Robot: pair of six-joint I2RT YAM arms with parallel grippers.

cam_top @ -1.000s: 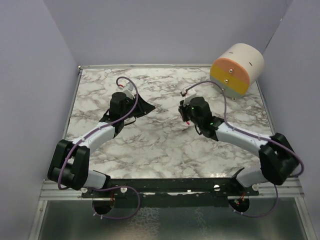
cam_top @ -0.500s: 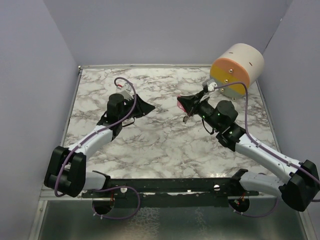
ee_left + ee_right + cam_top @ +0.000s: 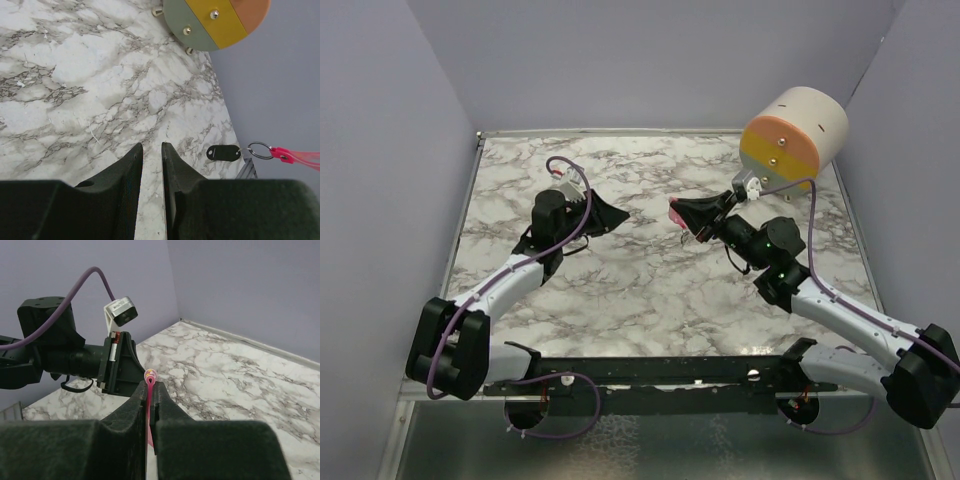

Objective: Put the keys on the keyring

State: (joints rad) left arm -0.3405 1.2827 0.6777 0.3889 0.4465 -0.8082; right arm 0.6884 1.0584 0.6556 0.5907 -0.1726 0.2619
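Observation:
My right gripper (image 3: 678, 212) (image 3: 150, 385) is shut on the keyring's pink strip (image 3: 149, 405) and points left, above the table. In the left wrist view the strip (image 3: 297, 157) comes in from the right with its thin metal ring (image 3: 259, 150) at the end. The key (image 3: 223, 152), a small black oval with a short silvery end, hangs at that ring; I cannot tell whether it is threaded on. My left gripper (image 3: 623, 216) (image 3: 151, 146) faces the right one a short way off. Its jaws stand narrowly open, with only marble showing between them.
A big cylinder (image 3: 795, 135) with an orange, yellow and grey face stands at the table's back right, close behind the right gripper. The marble table (image 3: 620, 290) is walled on three sides. A cable (image 3: 95, 277) loops over the left wrist.
The right arm has raised and turned its gripper, still pointing left at the left gripper, carrying the pink strip along. The left gripper shifted only slightly.

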